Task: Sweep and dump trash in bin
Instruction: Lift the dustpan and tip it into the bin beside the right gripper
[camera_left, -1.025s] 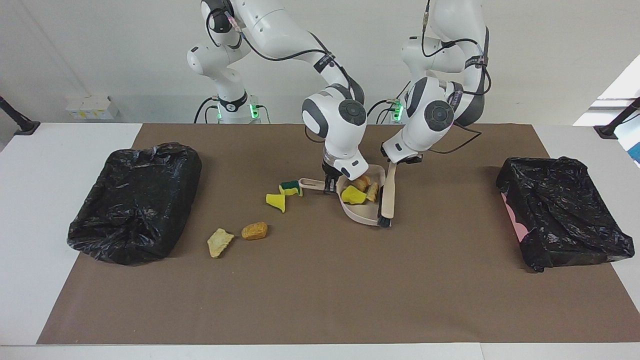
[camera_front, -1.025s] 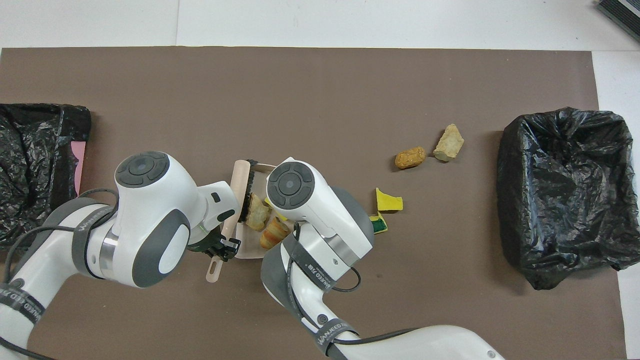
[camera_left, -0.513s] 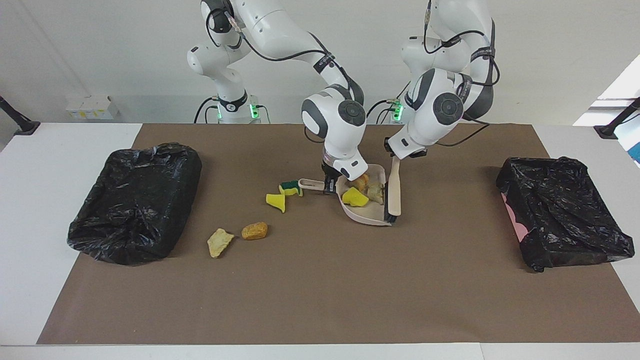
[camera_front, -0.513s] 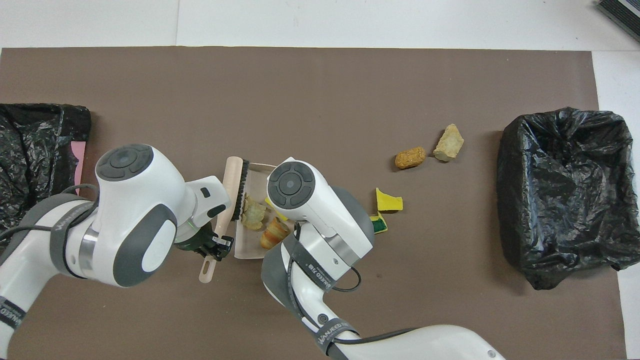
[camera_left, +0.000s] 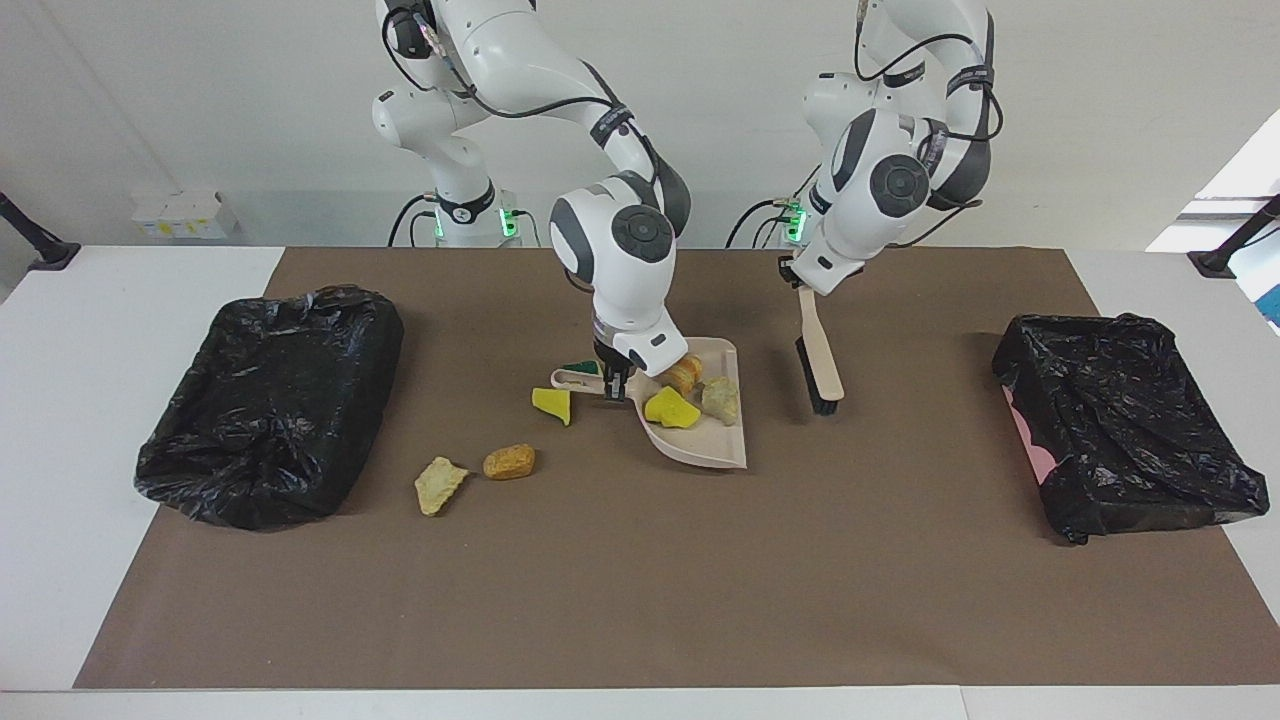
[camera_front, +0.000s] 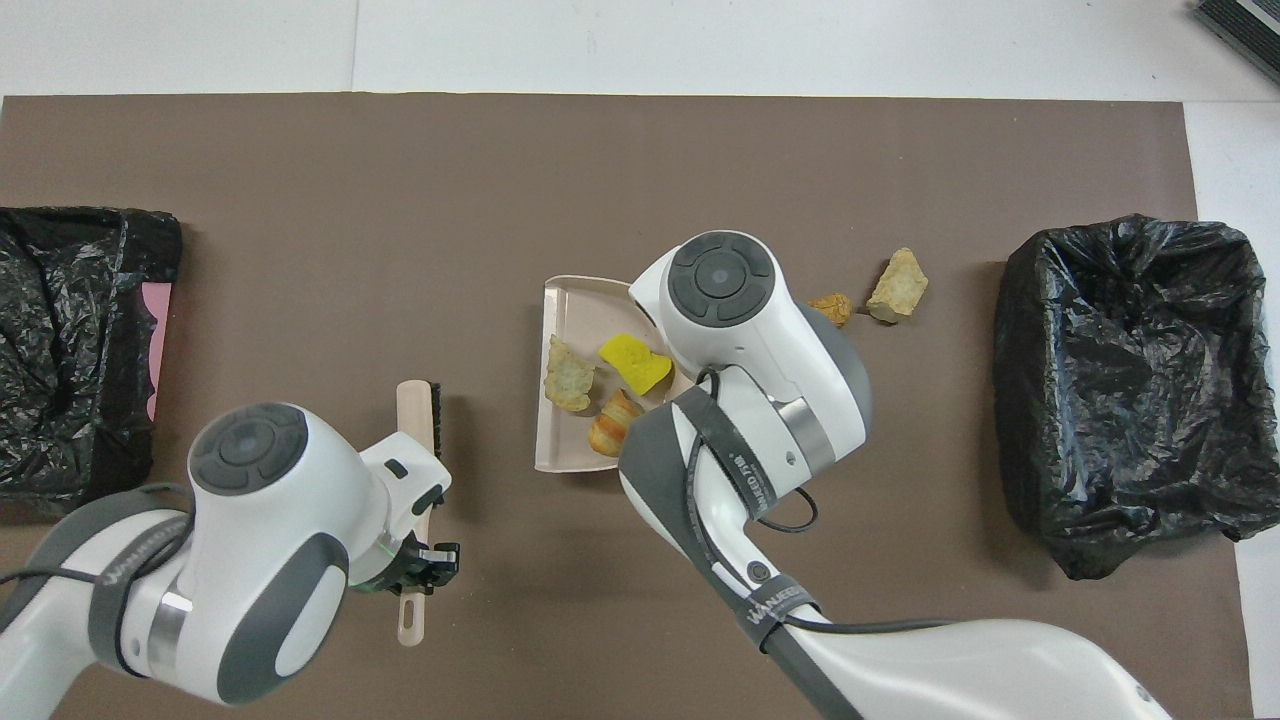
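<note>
The beige plastic dustpan (camera_left: 700, 425), loaded with 3 scraps, is gripped by the right hand (camera_left: 612, 381); the beige brush (camera_left: 818, 362) is held by the left hand (camera_left: 800, 282). Tilting risks spillage.

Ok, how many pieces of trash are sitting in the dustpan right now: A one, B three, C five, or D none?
B: the dustpan holds three pieces, a yellow sponge piece, a pale tan chunk and an orange-brown lump, while the right tool grips its handle.
</note>
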